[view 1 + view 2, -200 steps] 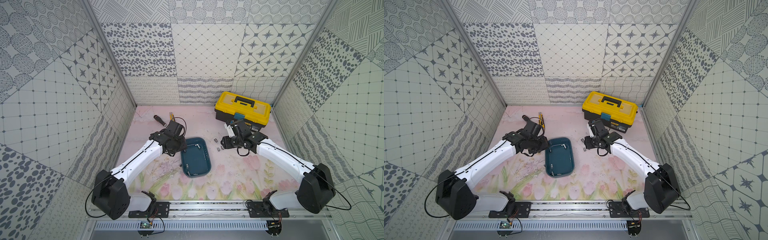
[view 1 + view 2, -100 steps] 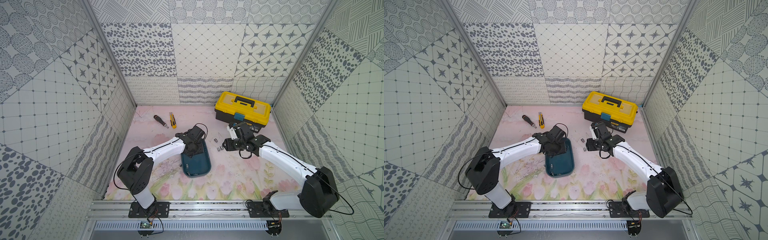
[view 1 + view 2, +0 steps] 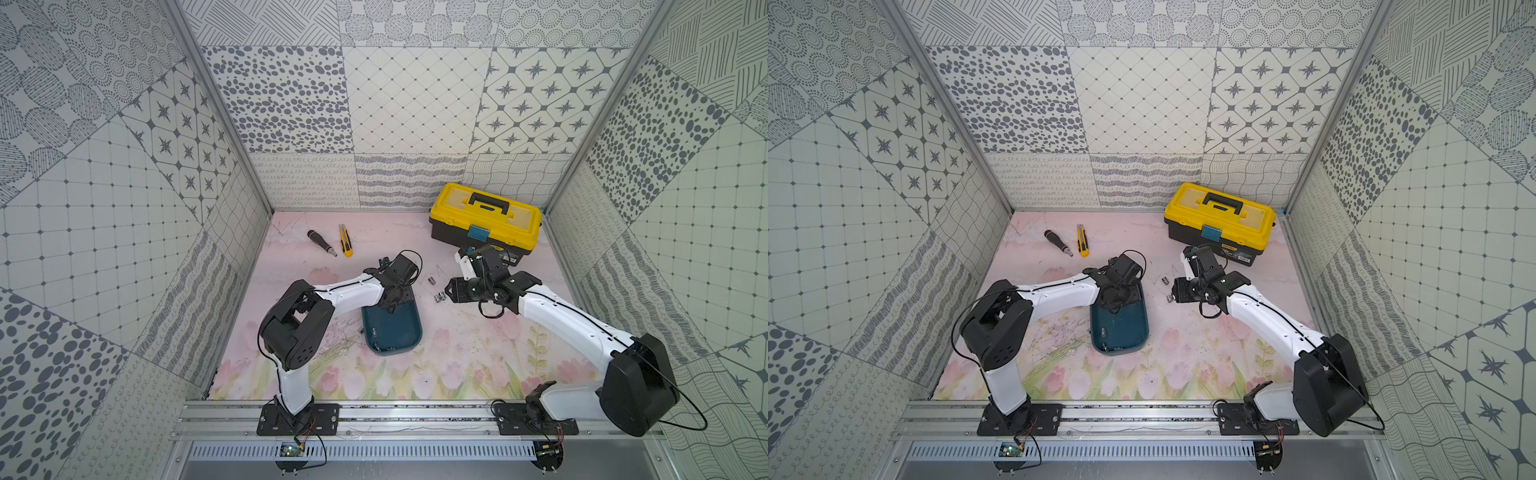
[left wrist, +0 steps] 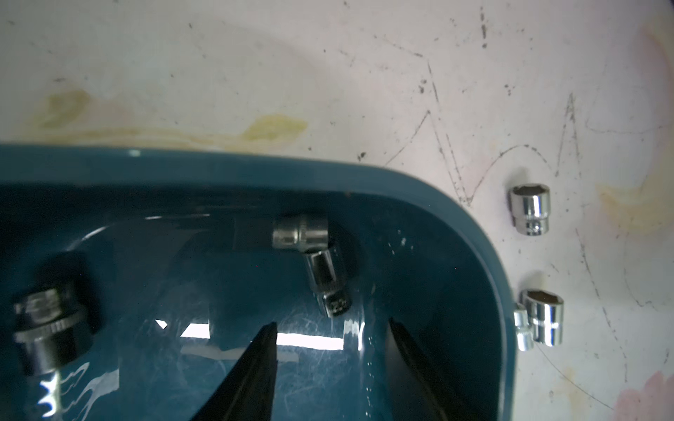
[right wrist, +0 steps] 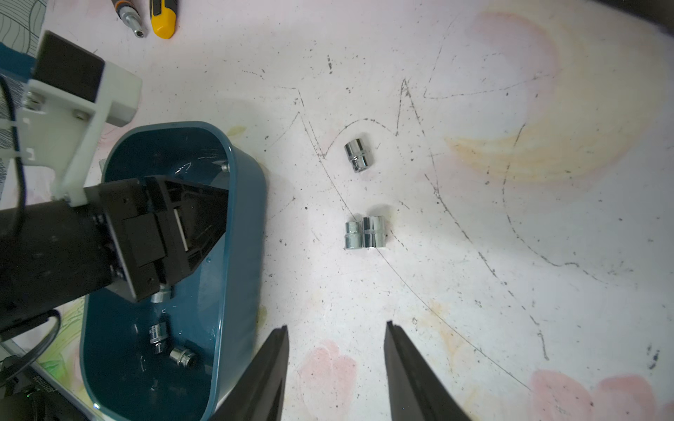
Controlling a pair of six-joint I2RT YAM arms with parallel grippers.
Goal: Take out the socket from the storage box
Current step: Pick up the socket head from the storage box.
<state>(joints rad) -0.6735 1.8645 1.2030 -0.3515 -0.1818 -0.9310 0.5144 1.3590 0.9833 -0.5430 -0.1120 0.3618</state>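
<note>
The teal storage box [image 3: 392,332] lies mid-mat in both top views [image 3: 1121,330]. My left gripper [image 4: 332,323] reaches down into its far end, open and holding nothing. Just past its fingertips, two chrome sockets lie touching on the box floor, one [image 4: 301,235] near the wall and one [image 4: 327,280] closer. A darker socket [image 4: 47,328] sits further along the box. Three more sockets [image 5: 158,333] [image 5: 182,356] lie at the box's near end. My right gripper [image 5: 336,325] hangs open and empty over the mat, to the right of the box [image 5: 240,226].
Three chrome sockets lie on the mat right of the box: a single one [image 5: 358,155] and a touching pair [image 5: 374,231]. A yellow-lidded toolbox [image 3: 486,220] stands at the back right. A screwdriver [image 3: 320,242] and a yellow utility knife [image 3: 345,245] lie at the back left.
My left arm has swung from the box's far-left corner to over its far end, and the gripper now reaches inside. The right arm has barely moved.
</note>
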